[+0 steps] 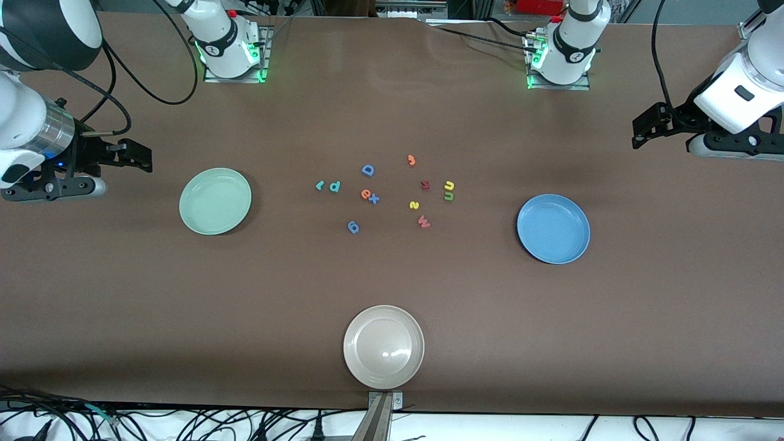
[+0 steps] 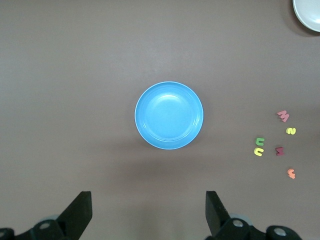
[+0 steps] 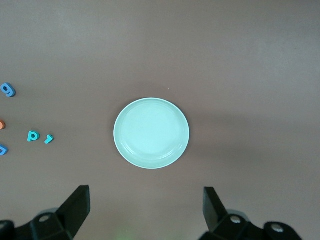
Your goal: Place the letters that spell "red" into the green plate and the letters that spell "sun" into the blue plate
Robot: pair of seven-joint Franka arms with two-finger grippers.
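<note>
The green plate (image 1: 215, 201) (image 3: 151, 133) lies empty toward the right arm's end, the blue plate (image 1: 553, 228) (image 2: 169, 116) empty toward the left arm's end. Between them lie the teal "r" (image 1: 319, 185), teal "d" shape (image 1: 334, 186), orange "e" (image 1: 365, 195), yellow "s" (image 1: 414, 205), yellow "n" shape (image 1: 449, 185) and olive "n" shape (image 1: 448, 196). My left gripper (image 1: 640, 131) (image 2: 149, 205) hangs open and empty over bare table by the blue plate. My right gripper (image 1: 138, 156) (image 3: 146, 202) hangs open and empty over bare table by the green plate.
Among the letters are a blue "D" (image 1: 367, 170), blue plus (image 1: 374, 199), blue "g" (image 1: 353, 227), orange hook (image 1: 411, 160), dark red letter (image 1: 425, 184) and red "w" (image 1: 424, 222). A beige-white plate (image 1: 383, 346) sits near the table's front edge.
</note>
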